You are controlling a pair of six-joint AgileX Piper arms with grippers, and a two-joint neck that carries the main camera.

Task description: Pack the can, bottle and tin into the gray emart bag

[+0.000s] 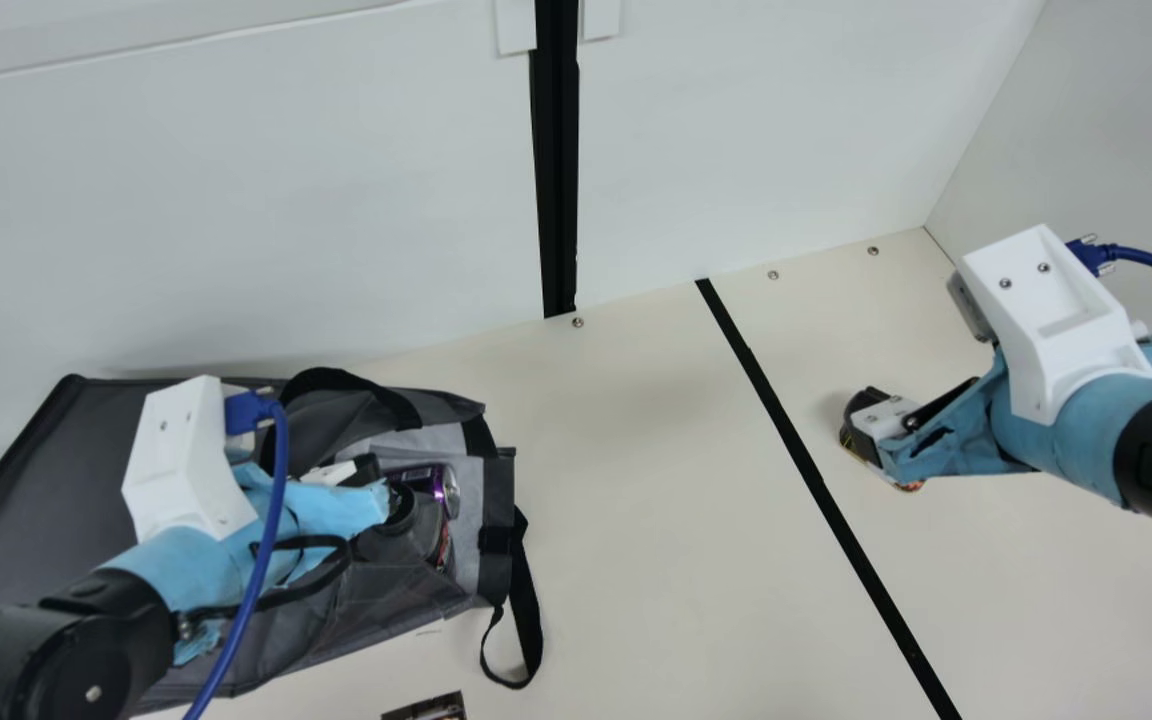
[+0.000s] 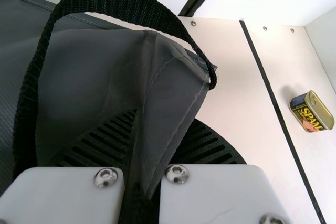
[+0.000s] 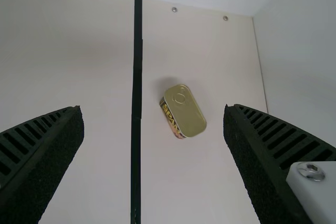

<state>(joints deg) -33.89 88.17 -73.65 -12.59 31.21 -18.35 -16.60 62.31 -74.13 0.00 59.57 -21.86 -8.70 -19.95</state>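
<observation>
The left tool is closed on a fold of the gray bag, and in the left wrist view the cloth covers much of both ribbed fingers, so just how much of it is pinched is hard to make out. The right tool stands wide open with nothing between its fingers; in the main view one finger shows plainly, while the other is lost behind the mount and the blue sleeve. Below it, on the bench, is the tin, mostly hidden by the tool in the main view, a sliver of red and gold peeking out. The right wrist view shows it whole, apart from both fingers: a rounded rectangle with a plain gold lid facing up (the ring pull is easy to pick out) and a dark side printed in yellow. A black strip runs along the bench between tin and bag. Inside the bag's mouth the can lies tipped, purple with a silver end, its far part out of sight. Beside it is a dark rounded shape with a bit of red, probably the bottle, half covered by the bag and the left tool. A black handle loops onto the bench, and at the main view's lower edge a dark printed item is cut off, too little showing to name.
</observation>
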